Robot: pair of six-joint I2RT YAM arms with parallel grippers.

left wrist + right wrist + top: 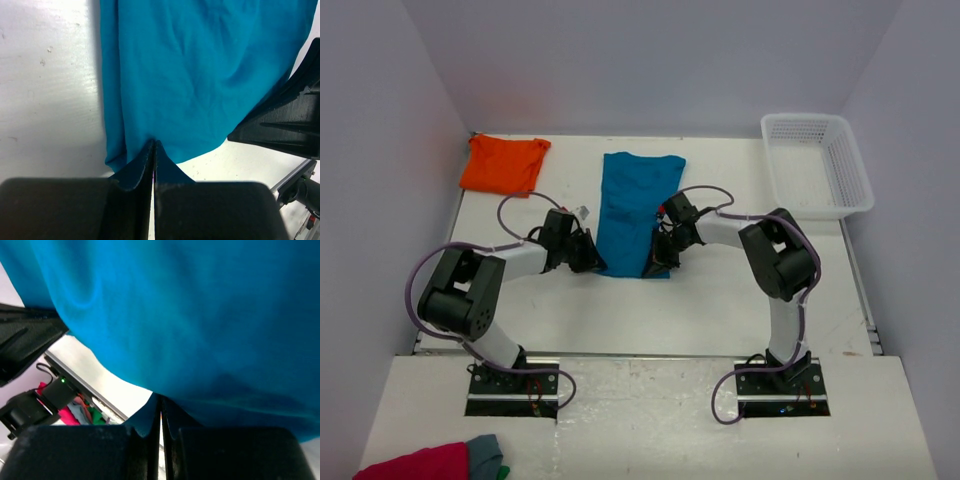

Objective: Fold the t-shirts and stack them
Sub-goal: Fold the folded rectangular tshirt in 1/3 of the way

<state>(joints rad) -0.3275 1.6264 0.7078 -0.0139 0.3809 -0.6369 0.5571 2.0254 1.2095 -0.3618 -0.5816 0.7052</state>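
Arms bend inward from your two bases, elbows pushed out to the sides and forearms angled toward the middle of the table (750,300). This sets the left gripper (592,262) and the right gripper (660,256) facing each other across the near end of the teal t-shirt (635,200). Both tools are pinched tight on that shirt, the left at its near-left corner and the right at its near-right corner. From overhead you see only the black wrists crowding the cloth. The left wrist view shows that gripper's fingers (135,172) pressed together with a fold of teal between their tips, and the other gripper's black body at the right edge. The right wrist view shows the same clamp on teal cloth, which fills most of that picture. Only the overhead view gives you the whole layout. The teal t-shirt lies mid-table as a narrow rectangle, with its long axis running from the far side toward you. You cannot tell which end is the collar. The orange t-shirt (503,163) lies folded at the far-left corner, well apart from both grippers. A white basket (817,165) sits at the far right. A crimson cloth (420,465) and a grey cloth (485,452) lie touching each other near the left base.
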